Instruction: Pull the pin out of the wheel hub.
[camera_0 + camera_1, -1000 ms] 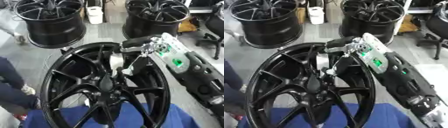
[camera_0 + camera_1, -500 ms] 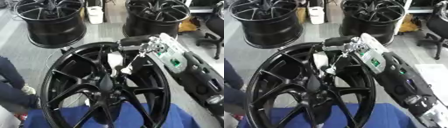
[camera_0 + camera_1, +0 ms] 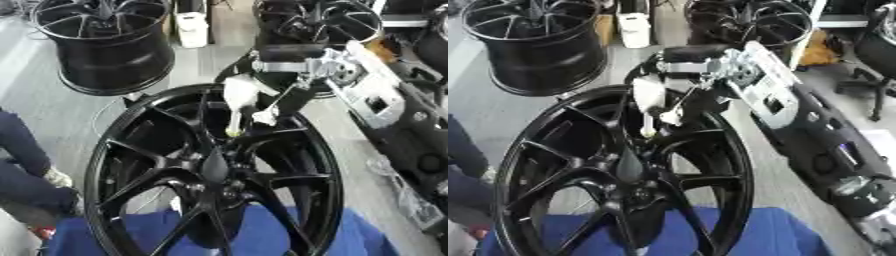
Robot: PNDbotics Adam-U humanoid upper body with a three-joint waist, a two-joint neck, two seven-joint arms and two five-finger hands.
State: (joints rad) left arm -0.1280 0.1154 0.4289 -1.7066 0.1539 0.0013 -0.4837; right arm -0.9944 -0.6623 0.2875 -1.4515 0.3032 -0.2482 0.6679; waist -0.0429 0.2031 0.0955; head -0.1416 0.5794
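1. The pin (image 3: 238, 97), white with a thin shaft and a yellowish tip, hangs over the upper part of the wheel hub (image 3: 214, 172), its tip just above the spokes and clear of the centre.
2. The right hand (image 3: 280, 67) grips the pin, fingers curled around its white upper body.
3. The right arm comes in from the right side, silver at the wrist and black further back.
4. The black wheel hub rests on a blue cloth (image 3: 289, 235) at the near edge.
5. Two more black wheels (image 3: 109, 45) stand on the floor behind, with a white container (image 3: 192, 27) between them.
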